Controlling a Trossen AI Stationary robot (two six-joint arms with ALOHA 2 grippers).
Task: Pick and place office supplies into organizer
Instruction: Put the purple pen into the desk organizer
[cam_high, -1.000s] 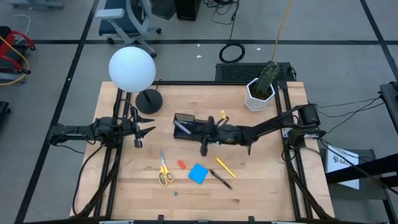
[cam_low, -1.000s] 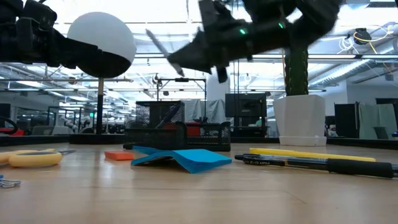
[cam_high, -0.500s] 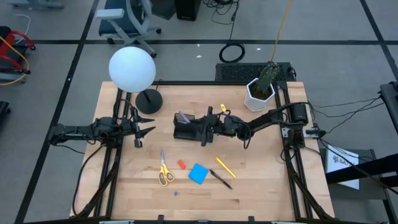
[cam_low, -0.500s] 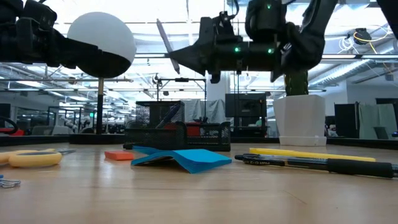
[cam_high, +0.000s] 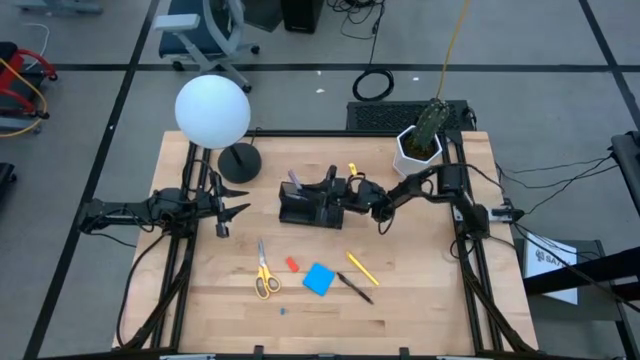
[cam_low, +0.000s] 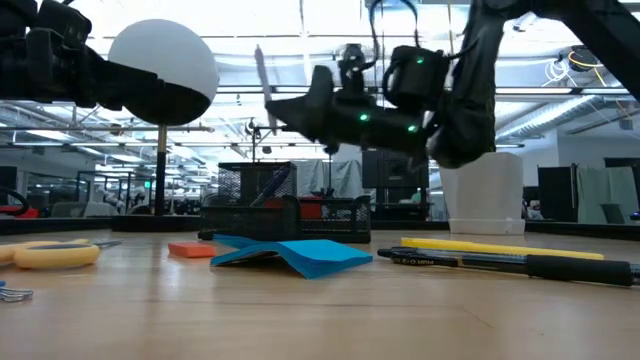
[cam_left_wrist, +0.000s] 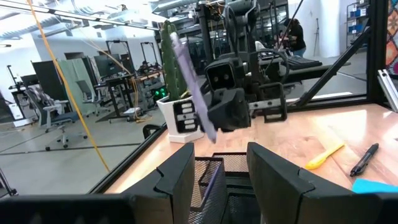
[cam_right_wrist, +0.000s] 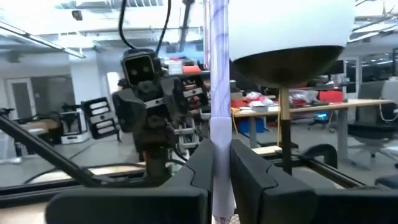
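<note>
Right gripper (cam_high: 330, 190) pinches a purple-grey pen (cam_right_wrist: 219, 112) upright above the organizer (cam_high: 303, 207) (cup end). Left gripper (cam_high: 235, 200), fingers spread, waits near the lamp base (cam_high: 240, 162).

Scissors (cam_high: 264, 272), pad (cam_high: 319, 279) and pens (cam_high: 361, 269) lie before the organizer (cam_high: 301, 207).

Three pens (cam_high: 362, 269), one scissors (cam_high: 264, 270), one organizer (cam_high: 305, 205)
</note>
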